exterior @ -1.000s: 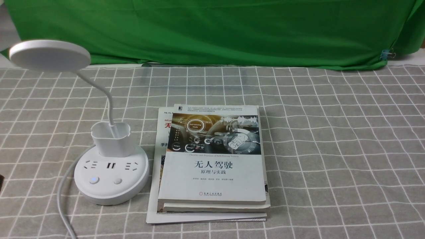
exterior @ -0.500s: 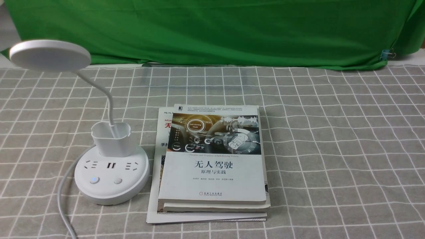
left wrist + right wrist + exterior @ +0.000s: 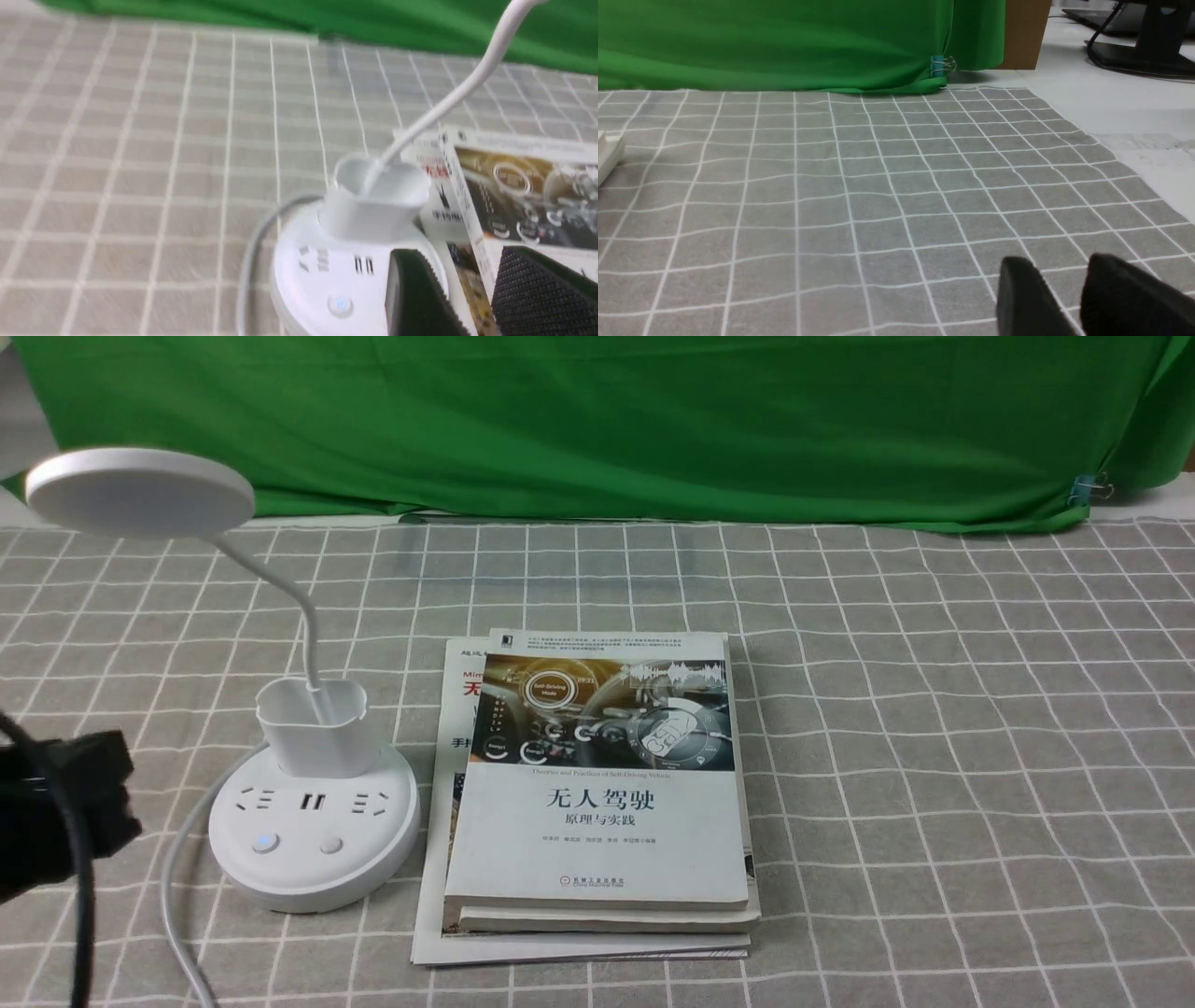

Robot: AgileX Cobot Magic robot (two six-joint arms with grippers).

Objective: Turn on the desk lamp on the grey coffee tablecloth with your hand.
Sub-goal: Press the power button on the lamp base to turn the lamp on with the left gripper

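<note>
Desk lamp (image 3: pixel 313 733) at 8 o'clock on the grey coffee tablecloth (image 3: pixel 934 756); your left hand (image 3: pixel 65 803), jaws parted and empty, hangs at its 9, so cross above the cord (image 3: pixel 177 887) and press one fingertip (image 3: pixel 413 284) straight down on a front button (image 3: pixel 330 846).

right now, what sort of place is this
Likely a staged test desk in a lab: green backdrop clipped up behind, grid tablecloth, lamp beside stacked books.

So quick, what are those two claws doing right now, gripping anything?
Left gripper: open, holding nothing, close to the desk lamp.
Right gripper: open, holding nothing.
</note>
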